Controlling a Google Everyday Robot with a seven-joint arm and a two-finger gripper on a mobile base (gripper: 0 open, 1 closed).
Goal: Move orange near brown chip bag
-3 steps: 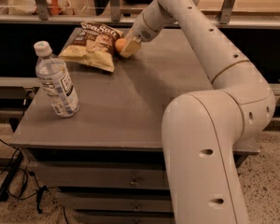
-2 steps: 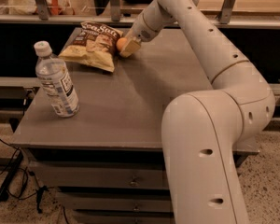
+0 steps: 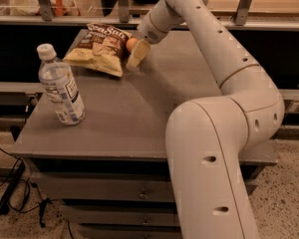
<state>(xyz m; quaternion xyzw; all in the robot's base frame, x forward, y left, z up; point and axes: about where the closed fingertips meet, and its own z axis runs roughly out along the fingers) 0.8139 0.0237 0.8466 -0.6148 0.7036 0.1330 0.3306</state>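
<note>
The orange [image 3: 131, 44] is at the back of the grey table [image 3: 139, 108], right against the right edge of the brown chip bag [image 3: 100, 45]. The bag lies flat, dark brown on top and pale yellow below, with white "Sea Salt" lettering. My gripper [image 3: 137, 56] reaches down from the white arm [image 3: 189, 19] at the orange. Its tan fingers [image 3: 138, 54] are open beside the fruit, and the near one hides part of it. The fingertips are low at the table top.
A clear plastic water bottle [image 3: 60, 86] stands upright at the table's left front. The arm's large white base link [image 3: 209, 173] fills the right foreground. A shelf rail [image 3: 65, 20] runs behind the table. Drawers [image 3: 99, 193] are under it.
</note>
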